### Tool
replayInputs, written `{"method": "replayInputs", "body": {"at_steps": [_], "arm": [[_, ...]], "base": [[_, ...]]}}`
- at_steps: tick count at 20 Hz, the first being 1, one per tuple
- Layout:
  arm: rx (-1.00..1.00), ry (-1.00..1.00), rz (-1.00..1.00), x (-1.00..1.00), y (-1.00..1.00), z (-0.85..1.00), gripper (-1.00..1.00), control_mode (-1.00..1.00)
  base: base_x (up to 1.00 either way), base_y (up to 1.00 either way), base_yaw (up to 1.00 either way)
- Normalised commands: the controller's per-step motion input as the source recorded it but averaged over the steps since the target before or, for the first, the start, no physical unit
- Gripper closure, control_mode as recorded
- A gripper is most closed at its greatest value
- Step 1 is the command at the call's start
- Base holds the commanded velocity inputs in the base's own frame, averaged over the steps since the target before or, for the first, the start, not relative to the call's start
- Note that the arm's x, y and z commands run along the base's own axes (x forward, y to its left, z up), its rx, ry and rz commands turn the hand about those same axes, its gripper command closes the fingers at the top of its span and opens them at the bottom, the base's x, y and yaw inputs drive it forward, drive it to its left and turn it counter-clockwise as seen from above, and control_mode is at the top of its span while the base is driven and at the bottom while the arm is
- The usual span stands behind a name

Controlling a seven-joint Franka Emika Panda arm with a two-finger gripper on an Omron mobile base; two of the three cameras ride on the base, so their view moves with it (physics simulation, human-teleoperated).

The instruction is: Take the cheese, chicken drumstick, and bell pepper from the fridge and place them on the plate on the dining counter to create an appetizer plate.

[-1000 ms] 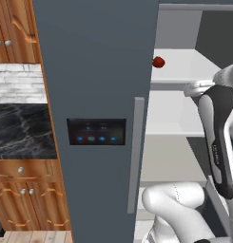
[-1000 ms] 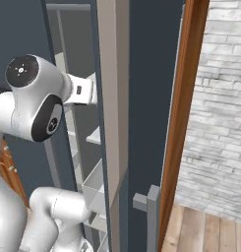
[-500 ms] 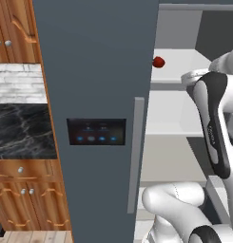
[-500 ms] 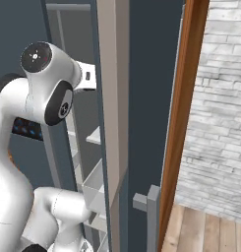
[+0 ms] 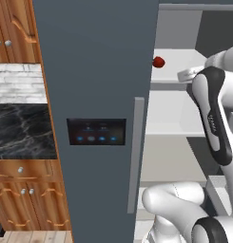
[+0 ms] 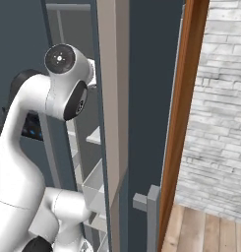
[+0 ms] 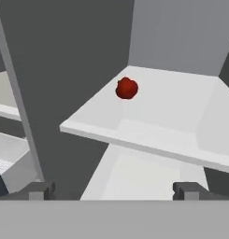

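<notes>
**Item: bell pepper, upper fridge shelf — pincer approaching, nothing held**

Bell pepper (image 7: 126, 88): small, glossy, red, rounded; no marked long axis. It sits alone on a white shelf (image 7: 181, 116) inside the fridge (image 5: 96, 71), toward the shelf's rear left part in the hand view, close to the inner wall. In the left base view the same pepper (image 5: 158, 62) shows just past the edge of the slate-grey door, on the upper shelf.

Pincer (image 7: 115, 190): fingertips stand at the widest spread, with nothing between them. It is outside the shelf's front lip and no lower than the shelf surface.

Key relation: the pepper lies ahead of and somewhat below the pincer, slightly to the right of its centre line, well apart from the fingertips. The shelf's front edge stands between the two, so the reach judged necessary is a forward advance over the lip, then down to the pepper.

Change from earlier frames: the arm's upper link has swung higher and closer to the shelves in both base views; the pepper has not moved; the fingers remain fully apart.

Cheese and chicken drumstick: not identifiable in these views.
</notes>
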Motion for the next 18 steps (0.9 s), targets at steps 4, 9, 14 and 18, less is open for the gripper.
{"method": "replayInputs", "body": {"at_steps": [4,9,14,18], "arm": [[0.0,0.09,0.13,0.45,0.0,0.0,-1.0,-1.0],[0.0,0.07,0.11,0.54,0.0,0.0,-1.0,-1.0],[0.0,0.01,0.13,0.46,0.0,-0.04,-1.0,-1.0],[-0.05,-0.09,0.08,0.24,0.03,-0.34,-1.0,-1.0]], "base": [[0.0,0.0,0.0],[0.0,0.0,0.0],[0.0,0.0,0.0],[0.0,0.0,0.0]]}}
